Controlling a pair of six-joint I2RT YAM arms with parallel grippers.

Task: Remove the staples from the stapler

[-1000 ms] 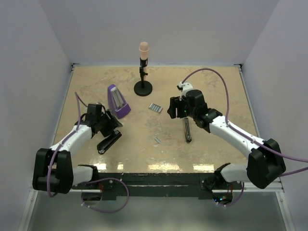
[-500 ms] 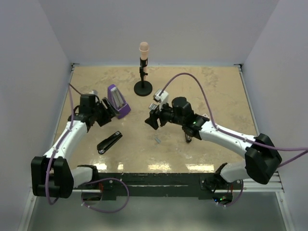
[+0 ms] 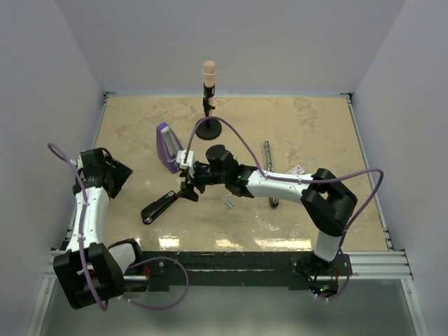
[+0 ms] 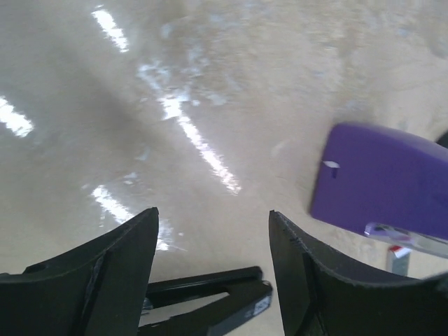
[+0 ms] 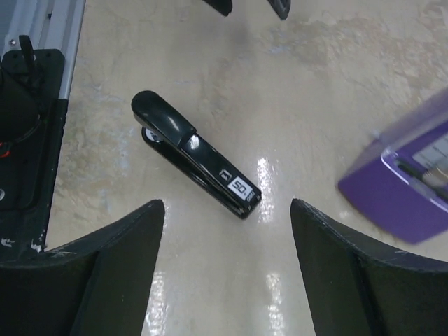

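Over to the right gripper: spread wide, empty, hanging just above and beside the stapler, flat on the table off its left. And the left gripper: gaping too, nothing held, well left of the stapler. Loose staples on the table, right of the right gripper.

black stapler, purple case, beige marbled table

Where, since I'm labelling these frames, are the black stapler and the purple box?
black stapler (image 5: 197,159): right wrist view, on the middle of its top arm.
purple box (image 4: 385,178): left wrist view, on its flat purple face.
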